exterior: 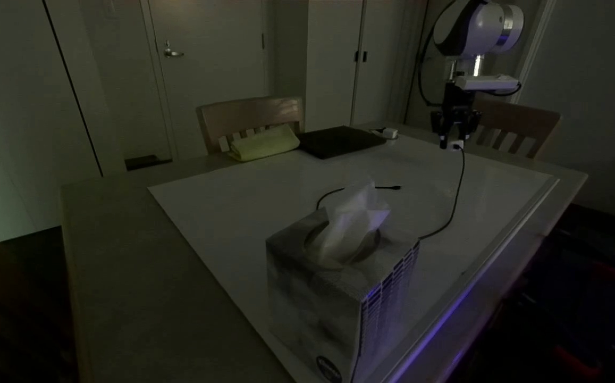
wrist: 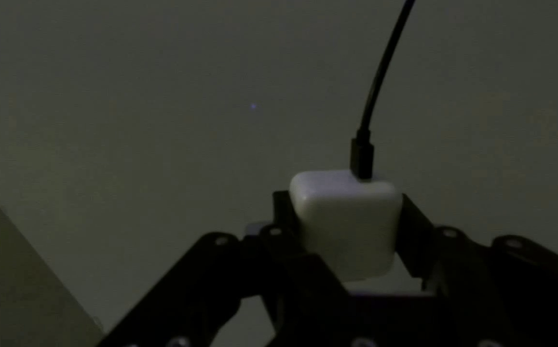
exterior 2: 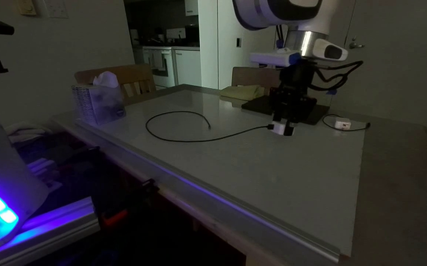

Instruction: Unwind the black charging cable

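Observation:
My gripper [wrist: 346,217] is shut on a white charger block [wrist: 348,231], with a finger on each side of it. In both exterior views the gripper [exterior: 454,139] [exterior 2: 282,125] holds the block [exterior: 457,144] [exterior 2: 279,128] above the white board. The black charging cable [wrist: 379,79] is plugged into the block. In an exterior view the cable [exterior 2: 193,141] runs from the block in one wide open curve on the board, its free end lying near the middle. In an exterior view the cable [exterior: 458,186] hangs down from the block and passes partly behind the tissue box.
A tissue box [exterior: 312,298] [exterior 2: 106,103] stands on the white board [exterior 2: 272,173]. A folded yellow cloth [exterior: 267,143] and a dark flat pad [exterior: 339,141] lie along one side. A second white charger [exterior 2: 342,123] with a short black cable sits nearby. Chairs [exterior: 251,114] stand around the table.

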`<state>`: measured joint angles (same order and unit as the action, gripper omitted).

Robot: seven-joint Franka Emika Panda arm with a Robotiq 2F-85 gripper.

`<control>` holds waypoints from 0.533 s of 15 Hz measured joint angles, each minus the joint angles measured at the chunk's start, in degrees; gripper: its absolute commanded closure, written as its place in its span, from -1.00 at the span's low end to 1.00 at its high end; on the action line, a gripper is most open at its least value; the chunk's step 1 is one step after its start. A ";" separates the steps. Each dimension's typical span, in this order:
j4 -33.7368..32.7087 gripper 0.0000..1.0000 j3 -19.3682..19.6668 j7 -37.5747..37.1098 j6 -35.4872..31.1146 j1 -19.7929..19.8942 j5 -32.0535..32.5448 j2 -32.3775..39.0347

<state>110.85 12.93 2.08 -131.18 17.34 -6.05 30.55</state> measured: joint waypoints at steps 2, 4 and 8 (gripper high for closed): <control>-2.27 0.47 0.00 3.18 2.94 1.50 0.61 0.15; -3.75 0.47 -0.03 4.36 4.44 2.86 0.36 0.30; -4.86 0.47 -0.40 4.71 6.56 4.56 -1.61 1.78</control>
<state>105.99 12.52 6.79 -124.61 21.90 -7.66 32.33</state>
